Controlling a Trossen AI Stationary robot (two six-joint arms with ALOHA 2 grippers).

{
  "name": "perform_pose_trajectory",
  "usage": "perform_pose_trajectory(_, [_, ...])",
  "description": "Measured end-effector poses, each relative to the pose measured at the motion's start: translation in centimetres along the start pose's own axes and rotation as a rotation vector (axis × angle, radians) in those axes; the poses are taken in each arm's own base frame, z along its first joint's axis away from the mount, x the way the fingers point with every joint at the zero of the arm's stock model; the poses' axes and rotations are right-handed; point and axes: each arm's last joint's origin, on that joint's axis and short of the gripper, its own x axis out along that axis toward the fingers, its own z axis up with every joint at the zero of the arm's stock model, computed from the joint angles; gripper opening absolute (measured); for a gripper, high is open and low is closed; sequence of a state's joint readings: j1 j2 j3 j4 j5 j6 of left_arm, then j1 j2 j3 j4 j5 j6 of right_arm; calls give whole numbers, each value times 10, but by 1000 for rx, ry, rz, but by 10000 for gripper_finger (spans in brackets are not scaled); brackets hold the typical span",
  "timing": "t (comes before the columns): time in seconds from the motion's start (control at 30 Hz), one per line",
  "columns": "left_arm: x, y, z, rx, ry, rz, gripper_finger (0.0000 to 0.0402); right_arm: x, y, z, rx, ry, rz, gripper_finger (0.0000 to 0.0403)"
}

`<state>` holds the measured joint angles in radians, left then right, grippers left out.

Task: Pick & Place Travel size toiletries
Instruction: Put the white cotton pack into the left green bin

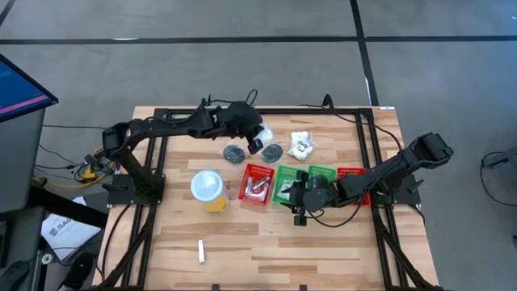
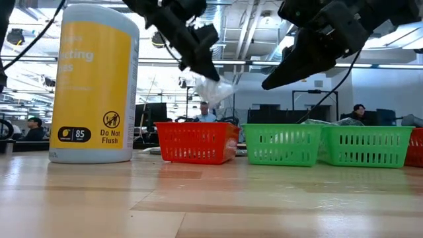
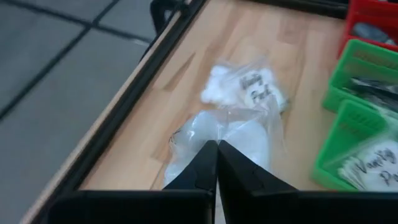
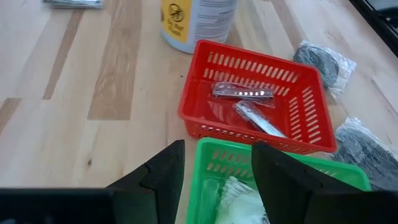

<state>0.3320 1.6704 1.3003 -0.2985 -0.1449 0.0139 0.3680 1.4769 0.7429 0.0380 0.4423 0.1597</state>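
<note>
My left gripper (image 1: pixel 257 139) is shut on a white lumpy packet (image 2: pixel 213 86) above the table's far middle. A second white packet (image 1: pixel 301 145) lies flat on the wood just to its right, and it also shows in the left wrist view (image 3: pixel 245 88). Two dark grey discs (image 1: pixel 234 152) (image 1: pixel 272 151) lie nearby. My right gripper (image 4: pixel 217 180) is open and hovers over the near edge of a green bin (image 1: pixel 288 184) that holds a white packet (image 4: pixel 239 194). Silvery tubes (image 4: pixel 255 106) lie in the red bin (image 1: pixel 257 184). One tube (image 1: pixel 201 251) lies near the table's near edge. My left gripper pinches the white packet by its clear plastic edge (image 3: pixel 214 134) between its two shut fingers (image 3: pixel 199 165). The fingers slant down from the table's left. The packet is lifted clear and hangs below the fingertips (image 2: pixel 201 49).
A yellow-labelled canister of wipes with a white lid (image 1: pixel 208 187) stands left of the red bin. A second green bin (image 1: pixel 321 178) and a second red bin (image 1: pixel 352 179) continue the row to the right. A black frame rail (image 3: pixel 124 118) runs along the table's far edge.
</note>
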Motion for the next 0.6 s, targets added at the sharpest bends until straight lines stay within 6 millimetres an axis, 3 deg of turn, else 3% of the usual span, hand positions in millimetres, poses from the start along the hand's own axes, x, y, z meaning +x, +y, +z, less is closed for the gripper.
perform_pose_trajectory(0.37, [-38,-52,10,118,-92,-2,0,8,-19,5,157,-22,-54,175])
perform_pose_trajectory(0.6, [-50,-77,7,166,-107,3,0,11,-27,15,214,-105,-64,175])
